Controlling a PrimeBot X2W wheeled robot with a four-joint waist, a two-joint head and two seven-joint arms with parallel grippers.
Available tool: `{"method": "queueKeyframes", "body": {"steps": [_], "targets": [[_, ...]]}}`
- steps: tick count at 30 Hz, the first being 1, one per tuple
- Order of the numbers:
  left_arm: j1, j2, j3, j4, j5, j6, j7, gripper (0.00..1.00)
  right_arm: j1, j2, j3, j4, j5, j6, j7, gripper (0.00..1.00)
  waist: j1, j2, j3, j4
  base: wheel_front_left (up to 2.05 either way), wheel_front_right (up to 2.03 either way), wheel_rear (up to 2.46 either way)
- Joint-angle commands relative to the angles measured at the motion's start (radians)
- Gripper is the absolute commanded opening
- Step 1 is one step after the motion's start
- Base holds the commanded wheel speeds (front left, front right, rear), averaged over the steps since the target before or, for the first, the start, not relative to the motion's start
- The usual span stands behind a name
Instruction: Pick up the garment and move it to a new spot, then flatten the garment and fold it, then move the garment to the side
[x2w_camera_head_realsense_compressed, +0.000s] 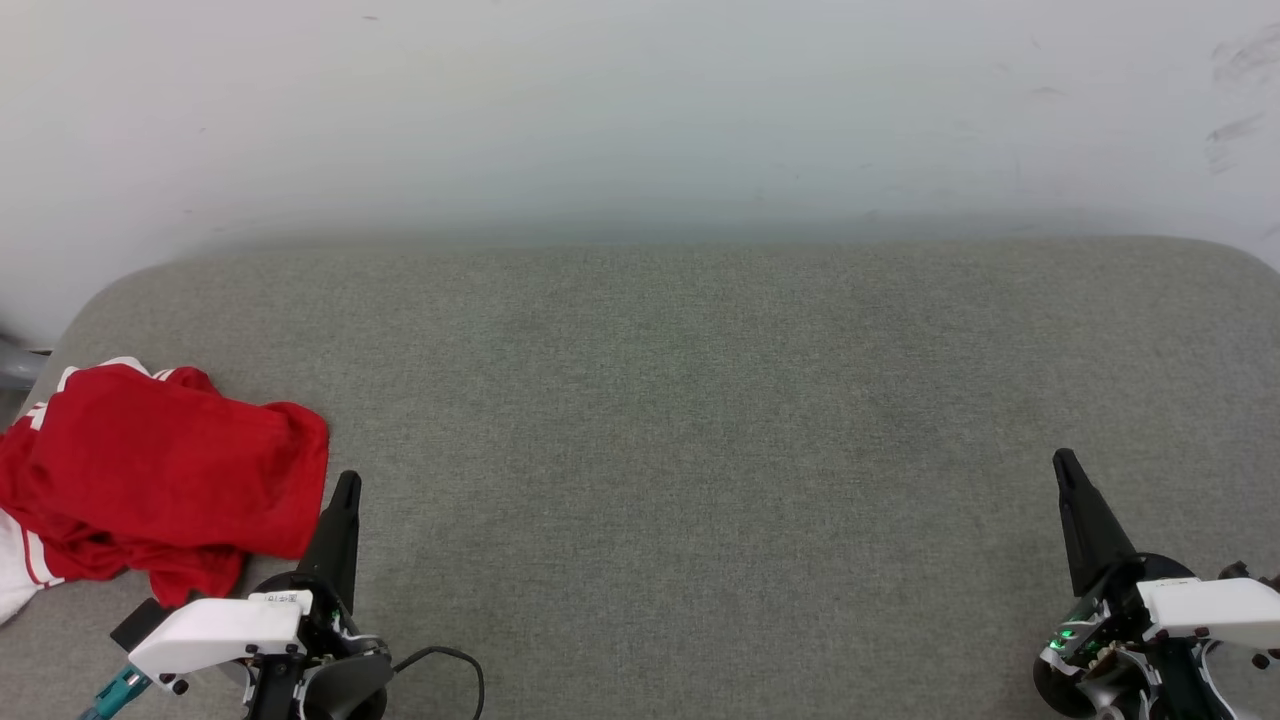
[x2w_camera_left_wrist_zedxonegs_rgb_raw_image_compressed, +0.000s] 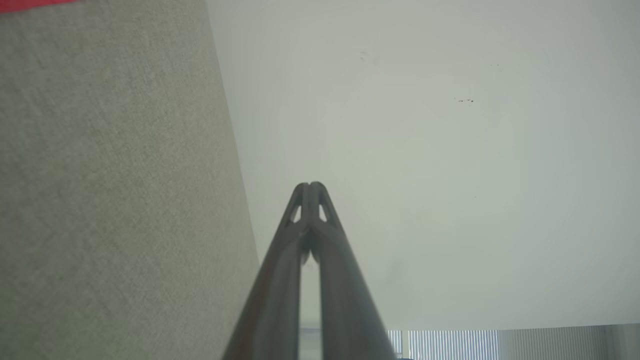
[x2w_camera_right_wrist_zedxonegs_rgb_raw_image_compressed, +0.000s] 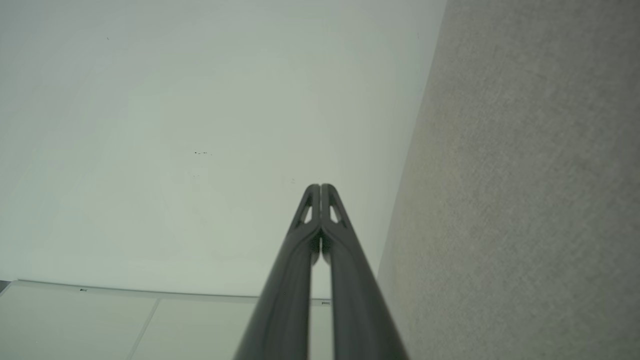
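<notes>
We judge the task barely begun: the garment (x2w_camera_head_realsense_compressed: 160, 480) lies bunched in a red heap at the left edge of the bench (x2w_camera_head_realsense_compressed: 700, 400), neither flattened nor folded, so lifting, spreading, folding and setting aside all seem left. The left gripper (x2w_camera_head_realsense_compressed: 346, 485) sits just beside the heap's right edge, the right gripper (x2w_camera_head_realsense_compressed: 1063, 462) well apart. Both pairs of jaws are pressed together and empty.

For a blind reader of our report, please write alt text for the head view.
A crumpled red garment with white trim lies at the left edge of a grey padded surface. The left pincer, shut, sits just beside it; the right pincer, also shut, is at lower right.
</notes>
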Motion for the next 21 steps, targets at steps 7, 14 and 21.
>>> {"method": "queueKeyframes", "body": {"steps": [7, 14, 21], "targets": [[0.009, -0.001, -0.011, 0.004, -0.001, 0.000, -0.008, 1.00, 0.013, 0.000, 0.008, 0.002, -0.001, 0.000, -0.009, 1.00, 0.0000, 0.0000, 0.000, 0.000, 0.00, 0.00, 0.00], [0.016, -0.001, -0.050, -0.032, 0.000, 0.000, -0.041, 1.00, 0.026, 0.000, 0.038, -0.034, -0.002, 0.000, -0.046, 1.00, 0.0000, 0.0000, 0.000, 0.003, 0.00, 0.00, 0.00], [0.027, -0.001, -0.082, -0.075, 0.008, 0.000, -0.071, 1.00, 0.036, 0.000, 0.061, -0.067, -0.009, 0.000, -0.080, 1.00, 0.0000, 0.0000, -0.002, 0.006, 0.00, 0.00, 0.00]]}}
